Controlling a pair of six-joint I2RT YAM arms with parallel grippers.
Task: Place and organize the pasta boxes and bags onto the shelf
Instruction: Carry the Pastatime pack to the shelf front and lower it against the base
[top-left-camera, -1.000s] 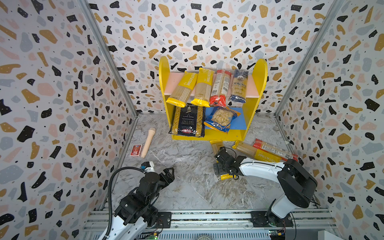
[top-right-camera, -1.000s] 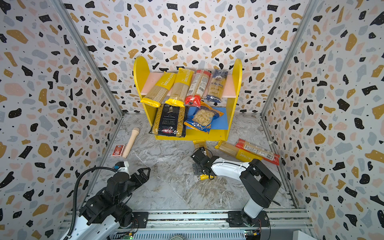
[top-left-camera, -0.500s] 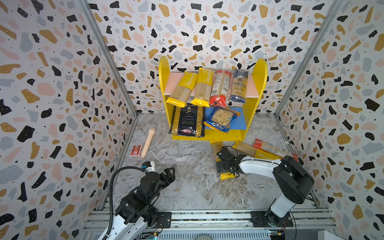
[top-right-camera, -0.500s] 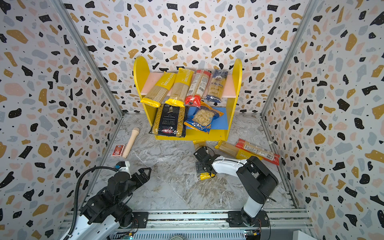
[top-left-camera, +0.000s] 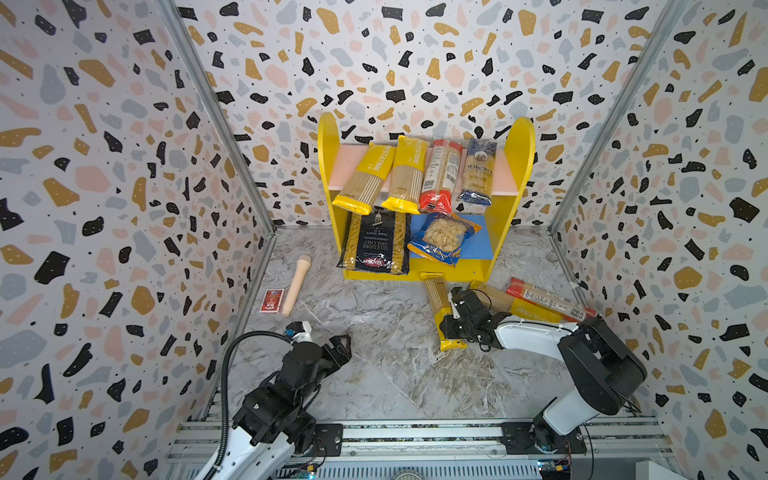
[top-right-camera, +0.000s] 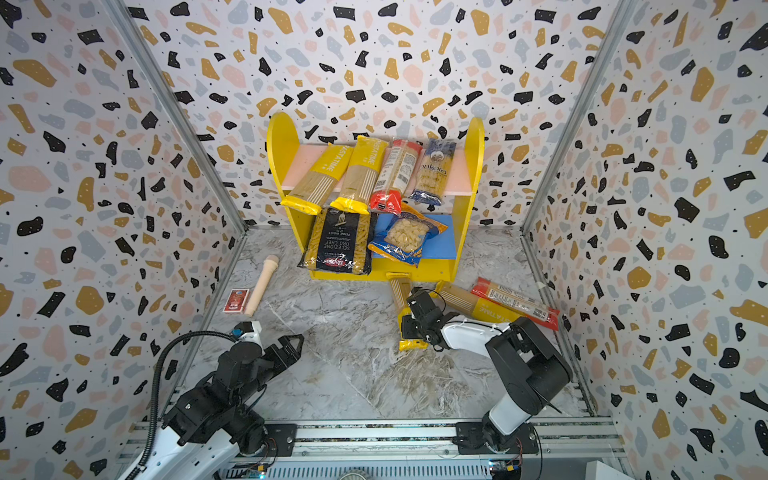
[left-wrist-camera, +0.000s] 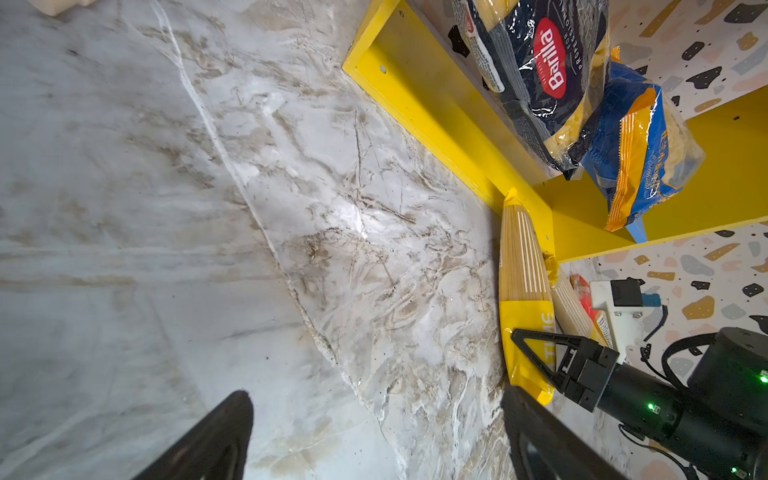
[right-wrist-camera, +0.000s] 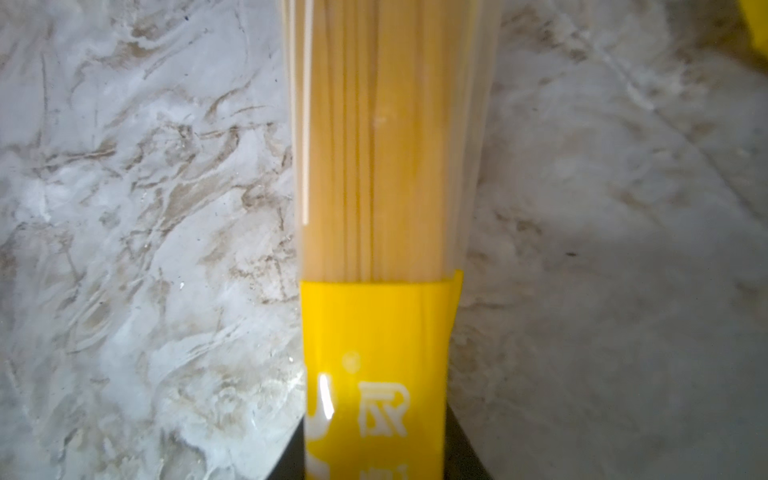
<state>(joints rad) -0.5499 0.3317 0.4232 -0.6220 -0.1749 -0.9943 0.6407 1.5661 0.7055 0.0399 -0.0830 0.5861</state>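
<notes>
Yellow film is sitting clamped in the closed right pincer, near the 6 o'clock end of the pack lying on the floor; the left pincer is gaping empty. Held so off-centre, the long pack is risking sagging on lifting, its 12 o'clock tip catching the shelf, whose base it is touching.

We see a beige wooden stick lying on the left of the marble worktop, its rounded end pointing far. A small red card box lies just beside its near end, close to the speckled left wall.
</notes>
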